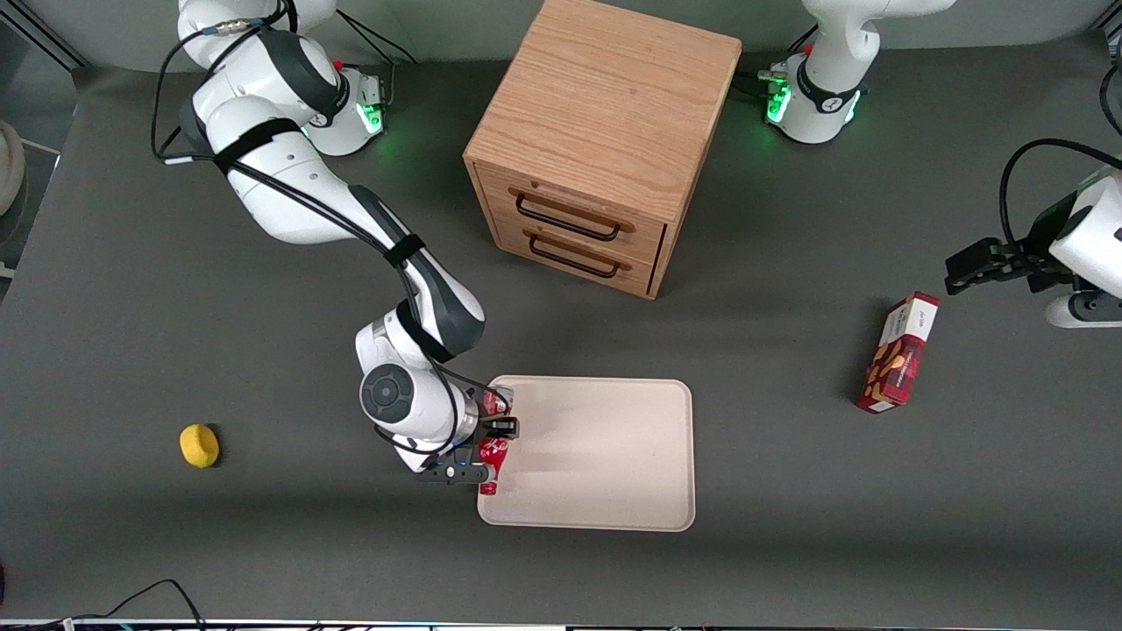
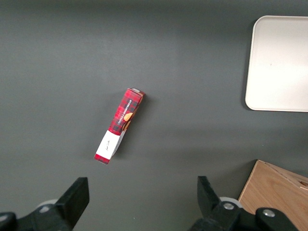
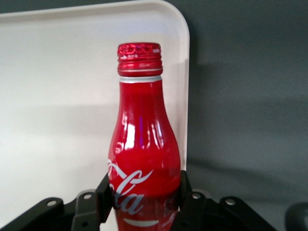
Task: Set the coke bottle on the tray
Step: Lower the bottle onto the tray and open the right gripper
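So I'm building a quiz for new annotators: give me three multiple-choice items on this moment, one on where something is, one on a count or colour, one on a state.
1. Where is the coke bottle?
A. at the tray's edge nearest the working arm
B. on the cabinet
C. beside the lemon

2. How many drawer handles show on the wooden cabinet?
A. one
B. two
C. four

3. The gripper is:
A. open above the snack box
B. shut on the coke bottle
C. open over bare table

Key: 1 A, the bottle sits over the tray rim; 2 B, two dark handles; 3 B, fingers press both bottle sides.
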`<state>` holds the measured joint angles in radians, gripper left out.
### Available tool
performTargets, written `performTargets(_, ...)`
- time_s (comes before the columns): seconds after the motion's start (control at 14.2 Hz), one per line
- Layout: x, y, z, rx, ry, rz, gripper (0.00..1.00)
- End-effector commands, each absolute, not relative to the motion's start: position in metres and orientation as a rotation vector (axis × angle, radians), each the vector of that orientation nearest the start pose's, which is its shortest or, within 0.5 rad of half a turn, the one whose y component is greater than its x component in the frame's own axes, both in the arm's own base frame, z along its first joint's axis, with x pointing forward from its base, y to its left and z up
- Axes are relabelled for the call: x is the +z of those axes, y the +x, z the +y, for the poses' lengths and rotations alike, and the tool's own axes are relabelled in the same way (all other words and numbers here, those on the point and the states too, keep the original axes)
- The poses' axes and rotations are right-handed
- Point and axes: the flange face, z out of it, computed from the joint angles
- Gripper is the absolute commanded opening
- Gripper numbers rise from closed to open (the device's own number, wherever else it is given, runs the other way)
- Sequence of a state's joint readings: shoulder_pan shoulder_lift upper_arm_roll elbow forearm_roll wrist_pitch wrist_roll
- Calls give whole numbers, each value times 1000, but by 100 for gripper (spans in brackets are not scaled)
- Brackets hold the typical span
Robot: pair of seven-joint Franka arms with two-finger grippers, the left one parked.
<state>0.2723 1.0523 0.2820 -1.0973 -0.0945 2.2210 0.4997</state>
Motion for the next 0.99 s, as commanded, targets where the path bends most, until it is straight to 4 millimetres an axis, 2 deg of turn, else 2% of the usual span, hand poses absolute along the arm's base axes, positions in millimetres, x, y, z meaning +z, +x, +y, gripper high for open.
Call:
performTargets(0.0,192,705,352,-79,-2974,-12,0)
performTargets(0.28,186,704,351,-76,-2973,-8,0)
performTargets(0.35,184,704,352,-77,-2972,4,38)
performTargets(0.42,182,704,351,-82,-2972,4,99)
performTargets(0.92,182,702,355,-94,-2977,-12,100)
